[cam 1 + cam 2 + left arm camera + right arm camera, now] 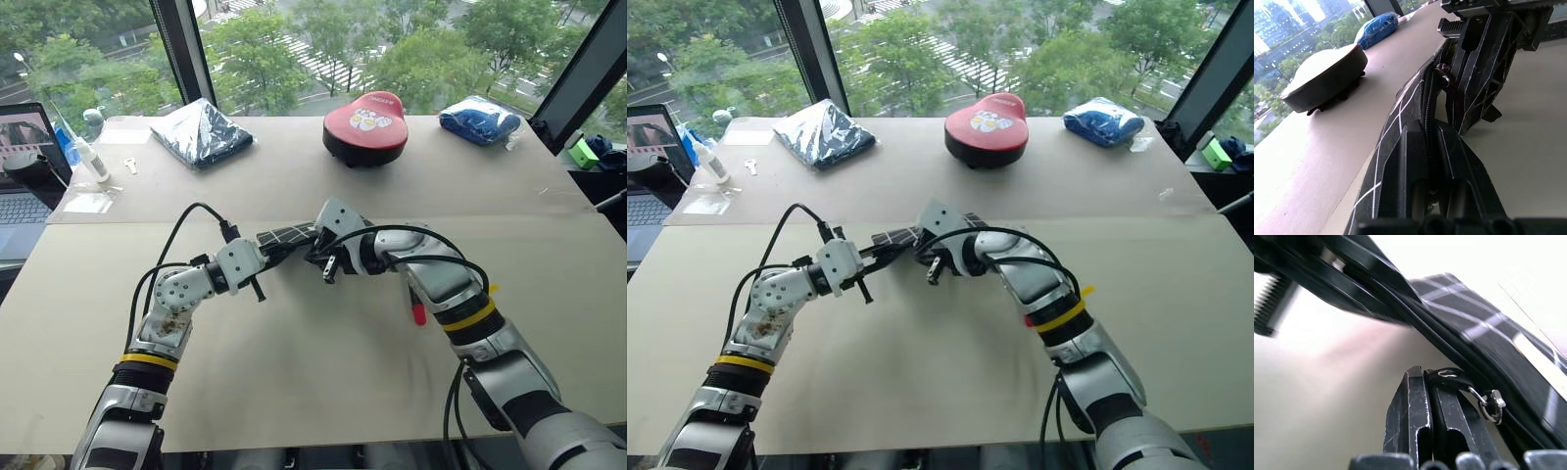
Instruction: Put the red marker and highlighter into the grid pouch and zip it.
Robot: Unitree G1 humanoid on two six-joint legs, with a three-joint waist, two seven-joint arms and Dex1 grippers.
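The pouch [290, 235] is up off the table [323, 372], held between the two claws near the middle. The left claw [266, 257] is pinched tight on one end of the pouch. The right claw [1422, 382] is squeezed shut on the zipper cord [1449, 378] (the small metal ring [1492, 406] hangs right beside its fingers). A red tip [419, 315] peeks out from under the right arm. A red case [365, 125] sits far back, well away.

Both eye views look forward and down from the head over the counter [294, 362] toward the windows. Each wrist view sits close along its end effector, both sharing the pouch [1400, 112].
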